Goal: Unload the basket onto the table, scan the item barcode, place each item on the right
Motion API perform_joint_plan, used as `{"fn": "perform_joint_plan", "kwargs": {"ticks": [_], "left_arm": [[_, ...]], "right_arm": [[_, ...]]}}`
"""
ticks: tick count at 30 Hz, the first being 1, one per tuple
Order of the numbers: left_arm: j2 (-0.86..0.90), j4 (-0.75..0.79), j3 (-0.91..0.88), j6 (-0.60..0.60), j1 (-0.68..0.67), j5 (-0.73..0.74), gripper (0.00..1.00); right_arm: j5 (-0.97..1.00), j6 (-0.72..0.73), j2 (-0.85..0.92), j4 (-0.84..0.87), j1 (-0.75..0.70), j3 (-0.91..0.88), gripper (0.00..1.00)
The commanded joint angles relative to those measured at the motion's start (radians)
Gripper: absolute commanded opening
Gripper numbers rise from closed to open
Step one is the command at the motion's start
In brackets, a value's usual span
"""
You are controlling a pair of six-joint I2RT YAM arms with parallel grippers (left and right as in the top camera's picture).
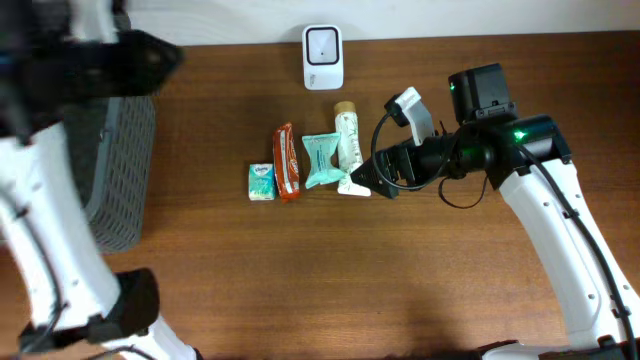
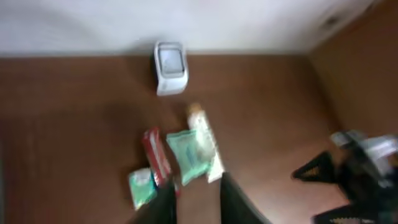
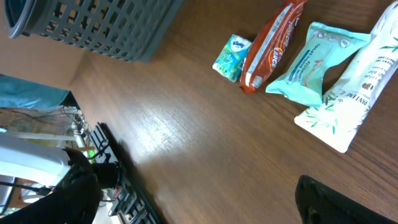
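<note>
1. The tube (image 1: 349, 148), probably the item, lies just left of the right gripper (image 1: 372, 180), whose fingers stand wide apart, empty.
2. The right arm is nearer; the left gripper (image 2: 197, 186) hangs well off, fingers a little apart, empty.
3. The tube's long axis runs front-to-back, cap toward the scanner (image 1: 322, 55).

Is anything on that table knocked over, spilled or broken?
Nothing stands out. The tissue pack, snack bar, wipes pack and tube lie side by side in a tidy row near the white scanner. Nothing looks spilled or torn.
</note>
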Motion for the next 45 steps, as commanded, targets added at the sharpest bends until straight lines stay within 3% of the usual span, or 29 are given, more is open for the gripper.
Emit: {"fn": "perform_joint_plan", "kwargs": {"ticks": [1,3,5,9,14,18,29,36,37,38,39,40,45], "left_arm": [[0.060,-0.025,-0.076,-0.036,-0.132,-0.390,0.00],[0.092,-0.030,-0.113,-0.161,-0.172,-0.717,0.00],[0.114,-0.042,-0.129,-0.192,-0.177,-0.869,0.00],[0.126,-0.110,-0.130,-0.188,-0.172,-0.893,0.00],[0.159,-0.074,-0.192,-0.183,-0.172,-0.864,0.00],[0.177,-0.047,-0.253,-0.185,-0.155,-0.978,0.00],[0.177,-0.032,-0.256,-0.187,0.042,-0.883,0.00],[0.176,0.075,-0.256,-0.126,0.035,-0.491,0.00],[0.176,0.077,-0.256,-0.127,0.027,-0.459,0.06],[0.176,0.080,-0.256,-0.127,0.012,-0.459,0.42],[0.176,0.083,-0.256,-0.127,0.003,-0.459,0.95],[0.176,0.086,-0.256,-0.127,-0.002,-0.459,1.00],[0.176,0.085,-0.256,-0.127,-0.004,-0.459,0.99]], "right_arm": [[0.009,0.009,-0.009,-0.001,0.002,0.014,0.99],[0.010,0.009,-0.009,-0.006,0.003,0.014,0.99],[0.040,0.009,-0.009,-0.016,0.003,0.014,0.99],[0.076,0.009,-0.009,-0.023,0.003,0.014,0.99],[0.076,0.009,-0.009,-0.024,0.003,0.014,0.99],[0.076,0.009,-0.009,-0.035,0.003,0.014,0.99],[0.076,0.009,-0.009,-0.034,0.003,0.014,0.99],[0.076,0.009,-0.009,-0.030,0.003,0.014,0.99],[0.076,0.009,-0.009,-0.024,0.003,0.014,0.99],[0.076,0.009,-0.009,-0.007,0.003,0.014,0.99],[0.076,0.009,-0.009,0.006,0.003,0.014,0.99],[0.076,0.009,-0.009,0.015,0.003,0.014,0.99],[0.153,0.013,-0.005,0.049,0.003,0.014,0.99]]}}
